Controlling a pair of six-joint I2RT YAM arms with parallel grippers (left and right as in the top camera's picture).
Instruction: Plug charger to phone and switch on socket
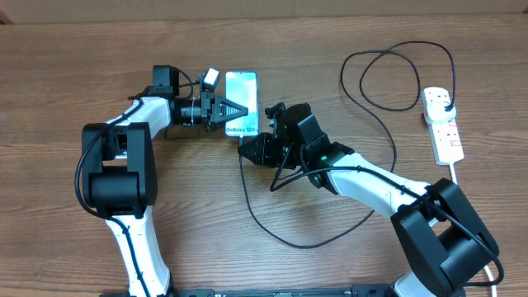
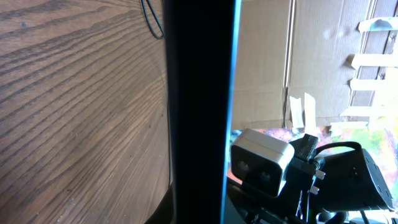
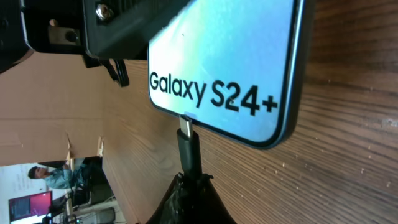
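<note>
The phone (image 1: 241, 97) is held up above the table's centre back, its blue screen reading "Galaxy S24+" in the right wrist view (image 3: 230, 56). My left gripper (image 1: 233, 110) is shut on the phone's left edge. In the left wrist view the phone shows edge-on as a dark band (image 2: 199, 93). My right gripper (image 1: 250, 148) is shut on the charger's plug (image 3: 188, 146). The plug's metal tip touches the port on the phone's bottom edge. The black cable (image 1: 297, 246) loops across the table to the adapter (image 1: 445, 101) in the white socket strip (image 1: 448, 136).
The strip's thick white cord (image 1: 456, 173) runs off toward the front right. The cable makes a large loop (image 1: 388, 107) at the back right. Cardboard walls stand behind the table (image 2: 292, 56). The right arm's camera (image 2: 261, 158) sits close to the phone.
</note>
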